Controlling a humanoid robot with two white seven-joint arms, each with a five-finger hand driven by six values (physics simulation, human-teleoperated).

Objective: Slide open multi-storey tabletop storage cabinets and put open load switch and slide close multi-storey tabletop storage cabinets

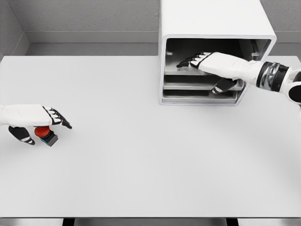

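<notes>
Red load switch (45,133) sits under the left hand's (33,117) fingers (59,117).

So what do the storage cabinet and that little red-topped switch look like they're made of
The storage cabinet looks like white moulded plastic or painted metal: smooth, rounded corners, a soft sheen; the render leaves it open. Its inner shelves look grey and slightly glossy. The load switch under the left hand seems plastic: a shiny red cap on a dark base.

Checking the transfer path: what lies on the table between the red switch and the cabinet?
Nothing; the head view shows only bare table between the switch, under the left hand, and the cabinet.
</notes>
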